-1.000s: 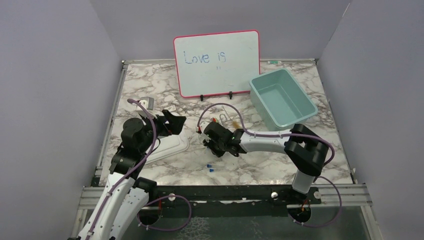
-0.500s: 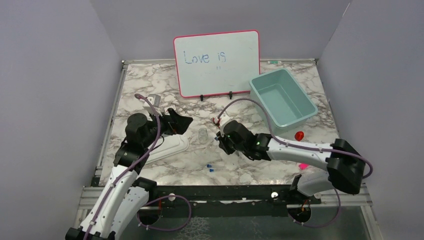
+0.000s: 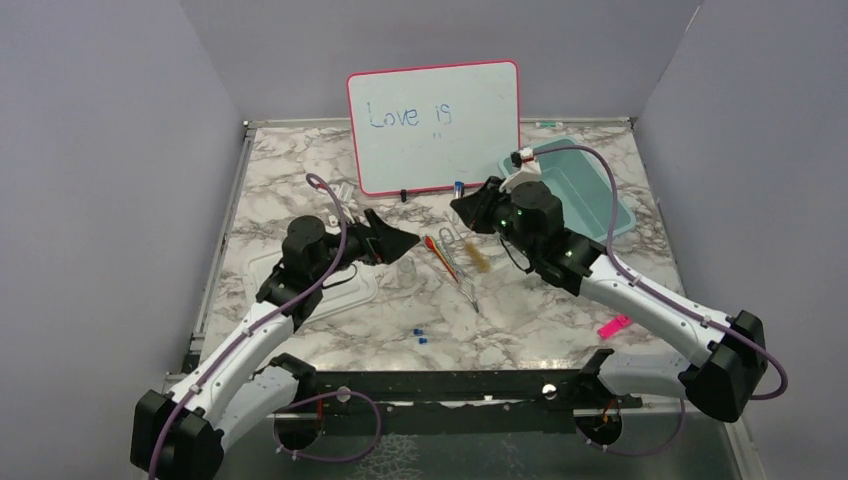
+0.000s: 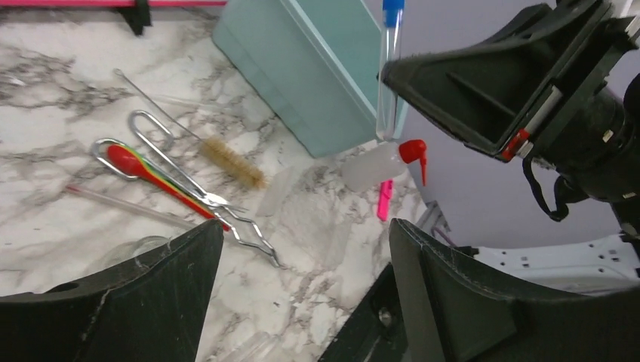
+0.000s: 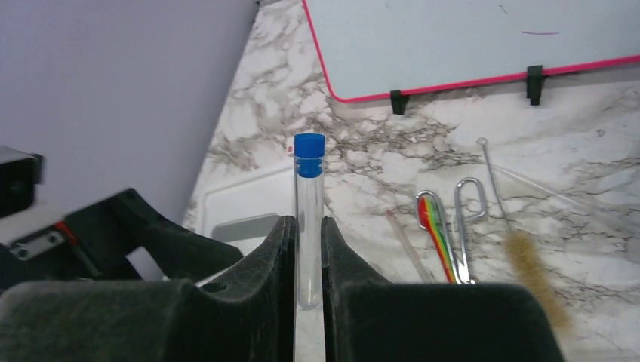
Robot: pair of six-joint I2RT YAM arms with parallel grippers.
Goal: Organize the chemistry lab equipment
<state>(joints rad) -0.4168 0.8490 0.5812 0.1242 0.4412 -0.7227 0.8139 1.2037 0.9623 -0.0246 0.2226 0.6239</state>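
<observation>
From above, my right gripper (image 3: 468,207) hangs over the table (image 3: 540,320). The teal bin (image 3: 592,190) lies just behind its wrist, and my left gripper (image 3: 398,240) is further from the bin, so the right arm is the nearer one.

Left wrist: the left jaws stand wide apart and empty, and the test tube (image 4: 388,75) rises upright ahead of them.

Right wrist: the right jaws are clamped on the tube's lower half, blue cap up. Its bottom end is hidden, probably clear of the table.
</observation>
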